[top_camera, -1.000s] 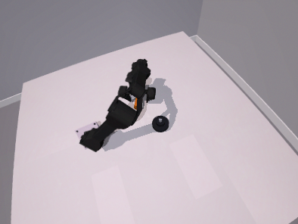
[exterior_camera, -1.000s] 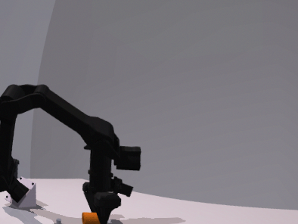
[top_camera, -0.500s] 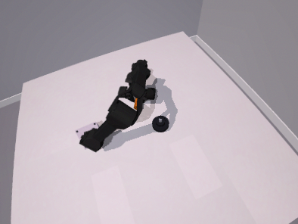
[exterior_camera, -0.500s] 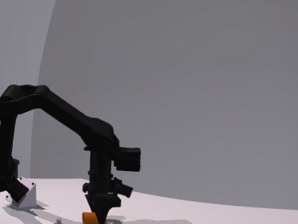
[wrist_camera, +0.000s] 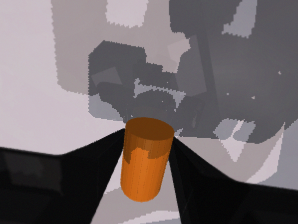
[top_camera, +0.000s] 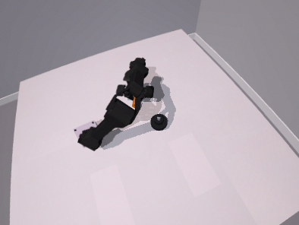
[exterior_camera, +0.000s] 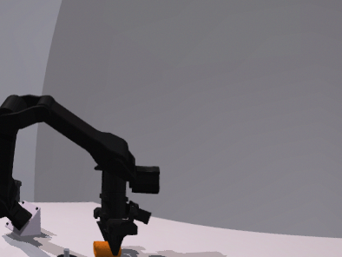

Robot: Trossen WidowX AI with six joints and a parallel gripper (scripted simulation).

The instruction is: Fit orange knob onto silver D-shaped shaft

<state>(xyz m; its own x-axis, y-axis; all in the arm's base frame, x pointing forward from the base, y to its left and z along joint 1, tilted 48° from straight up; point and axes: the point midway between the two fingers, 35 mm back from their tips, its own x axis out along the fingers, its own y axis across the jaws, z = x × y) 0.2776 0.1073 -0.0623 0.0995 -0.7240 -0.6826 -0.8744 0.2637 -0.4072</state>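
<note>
The orange knob (top_camera: 133, 102) (exterior_camera: 101, 248) (wrist_camera: 144, 167) lies on its side, low at the table top. My gripper (exterior_camera: 115, 251) (wrist_camera: 147, 136) is shut on it, one black finger on each side near one end of the knob. The end face seen in the wrist view is plain; the hole and its flat side are hidden. The round black pedestal (top_camera: 154, 126) stands apart from the knob, lower right of it in the top view. Its silver shaft (top_camera: 158, 118) (exterior_camera: 66, 251) points up with nothing on it. The shaft's flat side is too small to tell.
The arm's base plate (top_camera: 85, 128) (exterior_camera: 32, 221) is on the far side of the arm from the gripper. The white table (top_camera: 64, 171) (exterior_camera: 182, 232) carries the arm's shadows around the knob and pedestal. Grey walls stand behind.
</note>
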